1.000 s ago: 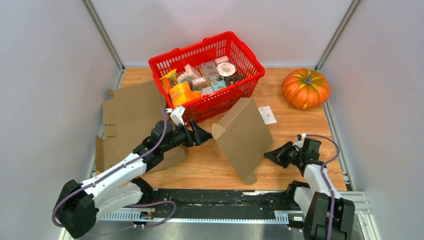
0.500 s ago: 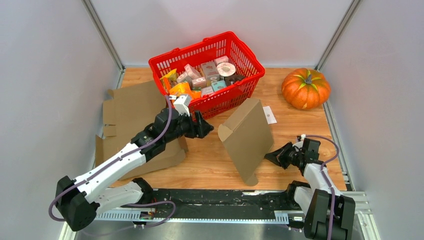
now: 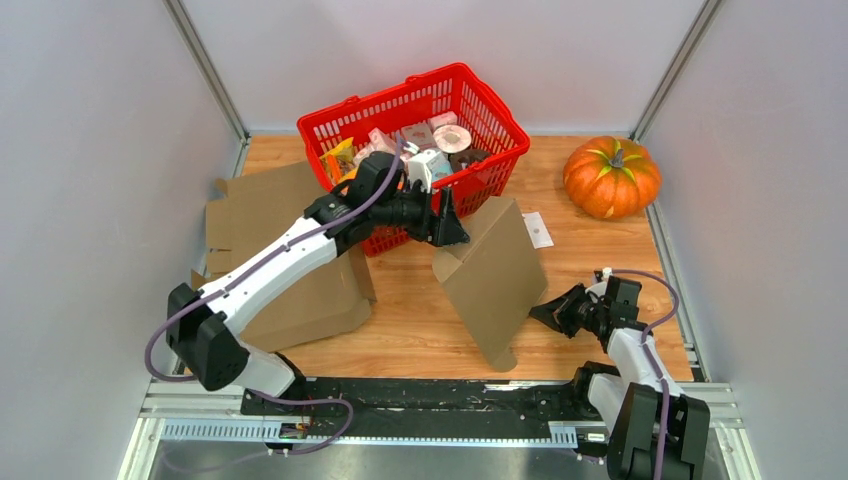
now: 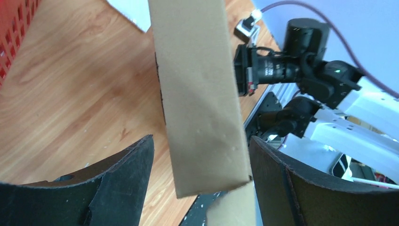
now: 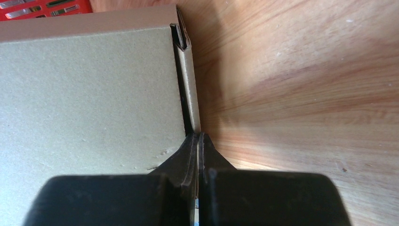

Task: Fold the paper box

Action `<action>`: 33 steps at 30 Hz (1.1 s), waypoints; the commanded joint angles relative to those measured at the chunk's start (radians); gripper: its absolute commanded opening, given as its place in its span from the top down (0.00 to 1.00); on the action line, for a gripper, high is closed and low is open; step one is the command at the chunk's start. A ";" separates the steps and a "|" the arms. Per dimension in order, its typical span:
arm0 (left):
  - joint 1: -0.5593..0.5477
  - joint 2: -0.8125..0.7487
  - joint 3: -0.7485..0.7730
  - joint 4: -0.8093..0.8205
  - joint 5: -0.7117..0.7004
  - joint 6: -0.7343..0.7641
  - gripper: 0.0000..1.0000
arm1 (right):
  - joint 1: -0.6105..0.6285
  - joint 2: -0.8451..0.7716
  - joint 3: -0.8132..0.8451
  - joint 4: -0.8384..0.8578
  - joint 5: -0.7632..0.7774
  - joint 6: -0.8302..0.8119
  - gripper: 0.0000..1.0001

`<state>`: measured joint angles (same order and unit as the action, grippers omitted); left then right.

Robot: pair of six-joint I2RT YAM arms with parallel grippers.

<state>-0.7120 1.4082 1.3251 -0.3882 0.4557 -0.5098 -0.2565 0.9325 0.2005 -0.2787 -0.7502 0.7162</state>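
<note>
The paper box (image 3: 490, 275) is standing on edge on the table (image 3: 400, 320) just in front of the red shopping basket (image 3: 500, 150). It is leaning as a flattened, half-opened sleeve, with its upper corner close to the basket's near wall.

The right claw (image 5: 198, 136) is pinching a thin edge of the box on the side farthest from the basket, with its jaws fully closed on the cardboard. The left claw (image 4: 201, 139) is hanging spread wide at the box's basket-side end. In the left wrist view a cardboard panel is passing between its fingers (image 4: 123, 186) with a gap on either side, so it is gripping nothing.

The step in hand is probably opening or creasing this upper panel while the other arm is anchoring the box. The next move likely calls for the left claw to close on that panel, or press it over along its crease, without dragging the box out of the pinch.

The basket is holding a jumble of small packaged goods (image 3: 440, 135), including cartons, packets and a roll. Flat cardboard sheets (image 3: 265, 215) are lying to the left of the basket.
</note>
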 commanded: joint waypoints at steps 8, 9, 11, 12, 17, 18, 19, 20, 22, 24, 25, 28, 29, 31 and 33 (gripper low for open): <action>-0.067 0.158 0.141 -0.095 0.063 0.076 0.18 | 0.003 -0.021 -0.001 -0.013 0.008 -0.018 1.00; -0.072 0.163 0.137 -0.084 0.080 0.062 0.18 | 0.003 -0.027 -0.003 -0.014 0.008 -0.018 1.00; -0.079 0.161 0.114 -0.043 0.093 0.048 0.17 | 0.003 -0.032 -0.004 -0.019 0.008 -0.018 1.00; -0.083 0.161 0.109 -0.032 0.103 0.037 0.18 | 0.005 -0.035 -0.004 -0.019 0.008 -0.020 1.00; -0.083 0.117 0.018 0.113 0.162 -0.022 0.16 | 0.003 -0.043 -0.004 -0.020 0.000 -0.020 1.00; -0.083 0.107 0.005 0.139 0.181 -0.050 0.16 | 0.003 -0.044 -0.004 -0.019 0.002 -0.020 1.00; -0.081 0.100 0.000 0.156 0.195 -0.061 0.16 | 0.003 -0.046 -0.007 -0.020 0.000 -0.020 1.00; -0.080 0.097 -0.003 0.175 0.204 -0.070 0.16 | 0.003 -0.046 -0.004 -0.020 0.000 -0.018 1.00; -0.081 0.092 0.003 0.179 0.215 -0.082 0.16 | 0.003 -0.052 -0.006 -0.023 0.002 -0.018 1.00; -0.081 0.090 0.009 0.176 0.215 -0.094 0.16 | 0.003 -0.057 -0.004 -0.025 0.002 -0.020 1.00; -0.081 0.089 0.011 0.178 0.218 -0.098 0.16 | 0.003 -0.058 -0.004 -0.025 0.002 -0.018 1.00; -0.084 0.083 0.017 0.164 0.207 -0.102 0.16 | 0.003 -0.060 -0.006 -0.025 0.005 -0.018 1.00; -0.086 0.083 0.026 0.144 0.195 -0.101 0.16 | 0.003 -0.060 -0.006 -0.027 0.005 -0.018 1.00; -0.092 0.087 0.052 0.045 0.123 -0.075 0.17 | 0.005 -0.061 -0.006 -0.027 0.005 -0.018 1.00; -0.095 0.086 0.075 0.005 0.063 -0.061 0.19 | 0.003 -0.066 -0.006 -0.027 0.006 -0.018 1.00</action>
<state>-0.7914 1.5337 1.3369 -0.2893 0.6113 -0.5934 -0.2565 0.8856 0.1947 -0.3176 -0.7158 0.6983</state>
